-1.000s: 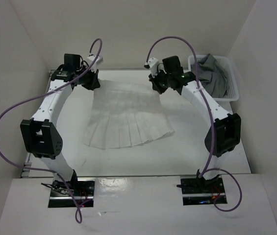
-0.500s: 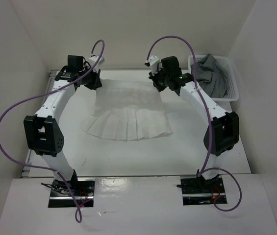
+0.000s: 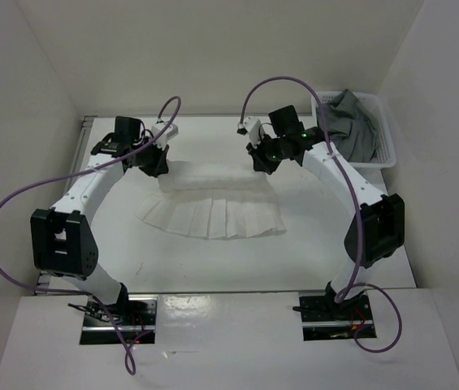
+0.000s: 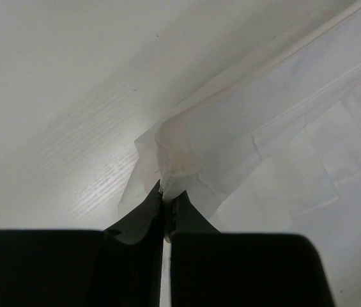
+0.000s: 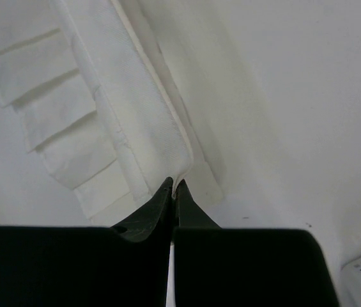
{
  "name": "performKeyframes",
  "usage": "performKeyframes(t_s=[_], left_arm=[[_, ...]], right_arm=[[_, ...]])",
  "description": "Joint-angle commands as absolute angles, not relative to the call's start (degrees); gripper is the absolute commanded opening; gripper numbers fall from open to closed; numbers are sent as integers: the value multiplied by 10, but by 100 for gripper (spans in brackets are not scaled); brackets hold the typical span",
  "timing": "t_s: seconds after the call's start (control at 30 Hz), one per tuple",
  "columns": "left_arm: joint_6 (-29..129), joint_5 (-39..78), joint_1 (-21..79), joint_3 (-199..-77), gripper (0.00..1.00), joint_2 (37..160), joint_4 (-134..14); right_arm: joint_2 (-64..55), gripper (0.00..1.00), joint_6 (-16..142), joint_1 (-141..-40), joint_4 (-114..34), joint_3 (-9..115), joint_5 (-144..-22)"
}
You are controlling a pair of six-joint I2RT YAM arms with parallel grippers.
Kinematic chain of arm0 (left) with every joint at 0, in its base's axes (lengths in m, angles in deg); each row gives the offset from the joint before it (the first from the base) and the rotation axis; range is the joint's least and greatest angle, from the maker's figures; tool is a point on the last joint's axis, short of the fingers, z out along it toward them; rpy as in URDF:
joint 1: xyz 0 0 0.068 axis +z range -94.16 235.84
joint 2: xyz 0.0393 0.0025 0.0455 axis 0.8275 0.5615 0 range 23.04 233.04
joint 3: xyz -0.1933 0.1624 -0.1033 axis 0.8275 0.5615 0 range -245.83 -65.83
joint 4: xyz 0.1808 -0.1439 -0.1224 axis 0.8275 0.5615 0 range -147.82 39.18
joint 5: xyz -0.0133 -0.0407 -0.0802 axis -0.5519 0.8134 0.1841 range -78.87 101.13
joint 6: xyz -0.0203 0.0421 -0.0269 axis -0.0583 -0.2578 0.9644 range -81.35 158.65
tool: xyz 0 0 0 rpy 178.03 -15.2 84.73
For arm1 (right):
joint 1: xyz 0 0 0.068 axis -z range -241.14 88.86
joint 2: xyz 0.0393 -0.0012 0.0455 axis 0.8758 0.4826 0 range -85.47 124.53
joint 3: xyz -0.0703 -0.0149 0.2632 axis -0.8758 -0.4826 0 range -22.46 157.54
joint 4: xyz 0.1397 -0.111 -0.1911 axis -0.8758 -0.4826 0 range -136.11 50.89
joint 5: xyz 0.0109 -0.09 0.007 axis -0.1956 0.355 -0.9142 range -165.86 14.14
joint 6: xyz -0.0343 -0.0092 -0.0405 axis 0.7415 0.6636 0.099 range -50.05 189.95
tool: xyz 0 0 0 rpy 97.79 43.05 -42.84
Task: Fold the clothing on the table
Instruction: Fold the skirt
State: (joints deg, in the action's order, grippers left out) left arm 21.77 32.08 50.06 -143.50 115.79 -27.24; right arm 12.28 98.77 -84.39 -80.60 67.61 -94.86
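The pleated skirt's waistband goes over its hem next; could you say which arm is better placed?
Probably neither alone: left claw and right claw each pinch one top corner of the pleated skirt.

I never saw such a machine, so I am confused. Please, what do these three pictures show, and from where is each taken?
Two robot arms stand at the near edge of a white table. The wide picture is from a camera above and behind them. The two close pictures are from cameras on the wrists; the dark shapes below are each arm's own fingers. On the table lies a white pleated skirt. The left gripper and the right gripper are shut on its top edge, one at each end. A basket at the far right holds a grey garment.
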Motion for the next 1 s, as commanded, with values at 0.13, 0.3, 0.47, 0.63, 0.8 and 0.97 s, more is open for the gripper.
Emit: performKeyframes(t_s=[0.13, 0.3, 0.47, 0.63, 0.8, 0.97], left_arm=[[126, 231, 529, -1379, 0, 1091, -198], [119, 217, 529, -1353, 0, 1071, -191], [99, 217, 529, -1398, 0, 1112, -160], [236, 36, 529, -1443, 0, 1155, -323], [305, 11, 519, -1501, 0, 1163, -339], [318, 5, 519, -1542, 0, 1123, -320]], right_arm=[[78, 0, 1070, -865, -975, 631, -910], [78, 0, 1063, -901, -965, 593, -910], [94, 0, 1044, -901, -918, 604, -869], [117, 0, 970, -890, -762, 626, -678], [123, 0, 915, -878, -690, 670, -583], [86, 0, 908, -867, -723, 697, -627]])
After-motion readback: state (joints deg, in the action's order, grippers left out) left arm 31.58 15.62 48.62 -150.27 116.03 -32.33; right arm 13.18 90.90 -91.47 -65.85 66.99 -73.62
